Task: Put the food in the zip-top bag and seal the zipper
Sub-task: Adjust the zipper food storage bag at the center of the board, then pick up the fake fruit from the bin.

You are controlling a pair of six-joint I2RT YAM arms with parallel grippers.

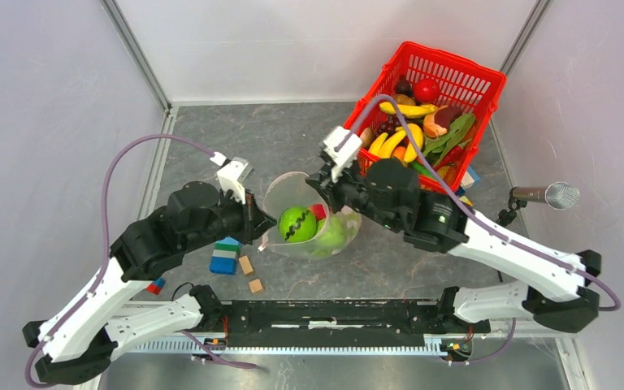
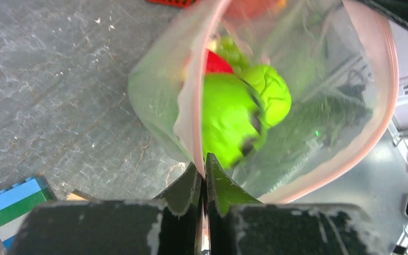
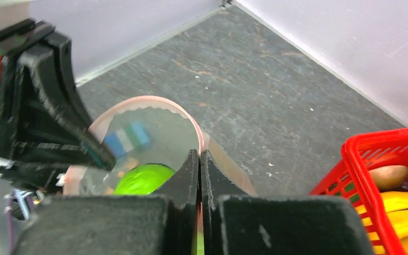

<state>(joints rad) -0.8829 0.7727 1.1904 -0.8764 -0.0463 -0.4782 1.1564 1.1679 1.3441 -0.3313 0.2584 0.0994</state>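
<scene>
The clear zip-top bag hangs open between my two grippers above the table's middle. Its pink zipper strip curves round the mouth and also shows in the right wrist view. Inside lie a green round fruit, leafy green lettuce and a red piece; the fruit also shows in the left wrist view. My left gripper is shut on the strip at the bag's left edge. My right gripper is shut on the strip at its right edge.
A red mesh basket with bananas, apples and greens stands at the back right. A blue-green block and two small wooden cubes lie front left of the bag. A microphone sits at the right.
</scene>
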